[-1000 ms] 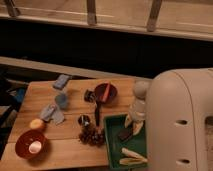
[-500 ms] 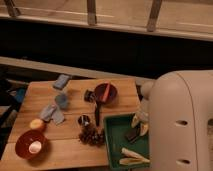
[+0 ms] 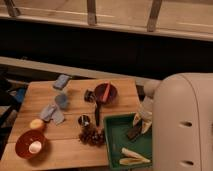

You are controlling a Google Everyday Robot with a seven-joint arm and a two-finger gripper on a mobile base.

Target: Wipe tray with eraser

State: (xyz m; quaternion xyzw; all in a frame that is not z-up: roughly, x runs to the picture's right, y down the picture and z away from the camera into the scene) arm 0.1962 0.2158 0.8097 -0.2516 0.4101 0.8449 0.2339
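Note:
The dark-green tray (image 3: 117,142) sits at the table's front right corner. The eraser (image 3: 134,131), a small dark block, rests tilted on the tray floor near its middle. My gripper (image 3: 139,123) reaches down from the arm (image 3: 149,95) at the right and is shut on the eraser's upper end, pressing it onto the tray. Two pale yellowish sticks (image 3: 133,156) lie in the tray's front part, apart from the eraser.
A reddish-brown bowl (image 3: 106,92) stands behind the tray, another (image 3: 30,144) at the front left. A blue block (image 3: 62,81), blue cloth (image 3: 52,113), a yellow fruit (image 3: 36,124), a small cup (image 3: 84,120) and a brown cluster (image 3: 92,136) lie on the wooden table. My white body (image 3: 182,125) fills the right.
My gripper and the eraser have slid to the right across the tray floor.

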